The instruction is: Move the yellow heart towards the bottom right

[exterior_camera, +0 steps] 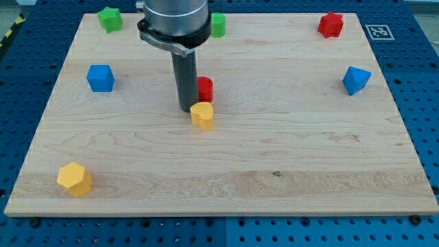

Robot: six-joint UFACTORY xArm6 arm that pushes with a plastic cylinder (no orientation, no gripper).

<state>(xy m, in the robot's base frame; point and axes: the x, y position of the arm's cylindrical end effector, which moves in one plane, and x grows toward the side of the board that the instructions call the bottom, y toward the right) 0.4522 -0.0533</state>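
Observation:
The yellow heart (202, 115) lies near the middle of the wooden board (274, 158). My tip (187, 109) rests on the board just to the upper left of the heart, touching or nearly touching it. A red block (205, 88), a short cylinder partly hidden by the rod, stands directly above the heart and right of the rod.
A yellow hexagon block (74, 179) lies at the bottom left. A blue cube (100, 78) is at the left, a blue block (355, 79) at the right. A green star (109, 19) and a green block (217, 25) sit at the top, a red star (330, 25) at the top right.

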